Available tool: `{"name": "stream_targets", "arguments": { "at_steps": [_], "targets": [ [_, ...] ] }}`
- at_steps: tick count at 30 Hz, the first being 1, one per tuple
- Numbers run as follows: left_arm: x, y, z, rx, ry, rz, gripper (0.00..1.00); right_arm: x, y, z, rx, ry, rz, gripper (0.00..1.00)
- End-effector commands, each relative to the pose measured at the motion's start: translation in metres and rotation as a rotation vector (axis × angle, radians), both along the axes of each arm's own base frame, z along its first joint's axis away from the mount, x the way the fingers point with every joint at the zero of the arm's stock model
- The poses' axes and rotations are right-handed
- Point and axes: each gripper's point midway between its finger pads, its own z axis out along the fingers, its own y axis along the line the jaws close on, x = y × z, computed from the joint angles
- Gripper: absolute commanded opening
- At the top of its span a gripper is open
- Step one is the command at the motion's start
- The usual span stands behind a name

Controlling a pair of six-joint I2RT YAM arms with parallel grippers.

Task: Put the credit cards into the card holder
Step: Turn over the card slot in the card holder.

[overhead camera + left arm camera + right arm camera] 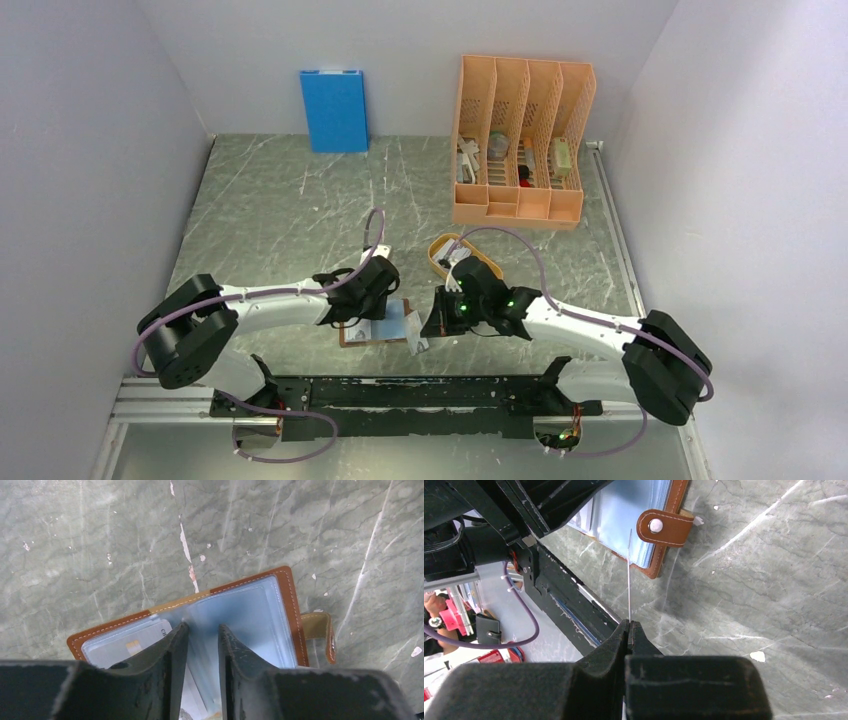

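- Right hand [629, 623] pinches a card [629, 575] edge-on, near the open wallet [289, 595].
- Left hand [202, 628] on its sleeves [250, 615]; cannot tell its grip.
- Level the card, slide in slowly.

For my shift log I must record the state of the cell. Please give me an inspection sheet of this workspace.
Surface: grey-green marbled table top, small white chips.
Job's things: brown leather card holder lies open, clear sleeves up; a pale chip card sits in one sleeve; a thin card, seen edge-on, points at the holder beside its snap strap.
Clutter: orange oval tray, orange slotted file rack, upright blue box at the back wall.
Grippers: left gripper over the holder, jaws slightly apart; right gripper shut on the thin card.
Cables: looping purple cables.
Surroundings: white walls on three sides.
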Motion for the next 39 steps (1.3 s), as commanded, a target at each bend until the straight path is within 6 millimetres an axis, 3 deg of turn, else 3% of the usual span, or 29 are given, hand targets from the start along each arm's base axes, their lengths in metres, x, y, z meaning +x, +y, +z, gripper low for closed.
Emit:
{"name": "stream_targets", "arguments": {
  "at_steps": [1, 11, 28, 39],
  "targets": [
    [-0.016, 0.020, -0.024, 0.073, 0.054, -0.006, 0.29, 0.004, 0.006, 0.001, 0.013, -0.008, -0.012, 0.00],
    [-0.019, 0.022, -0.029, 0.080, 0.065, -0.007, 0.05, 0.011, 0.010, -0.009, -0.001, 0.017, -0.061, 0.00],
    [-0.021, 0.026, -0.031, 0.083, 0.069, 0.010, 0.05, 0.021, 0.011, 0.011, 0.031, -0.059, -0.079, 0.00],
    [-0.022, 0.024, -0.031, 0.069, 0.074, 0.012, 0.05, 0.018, 0.017, -0.005, -0.006, -0.012, -0.033, 0.00]
  ]
}}
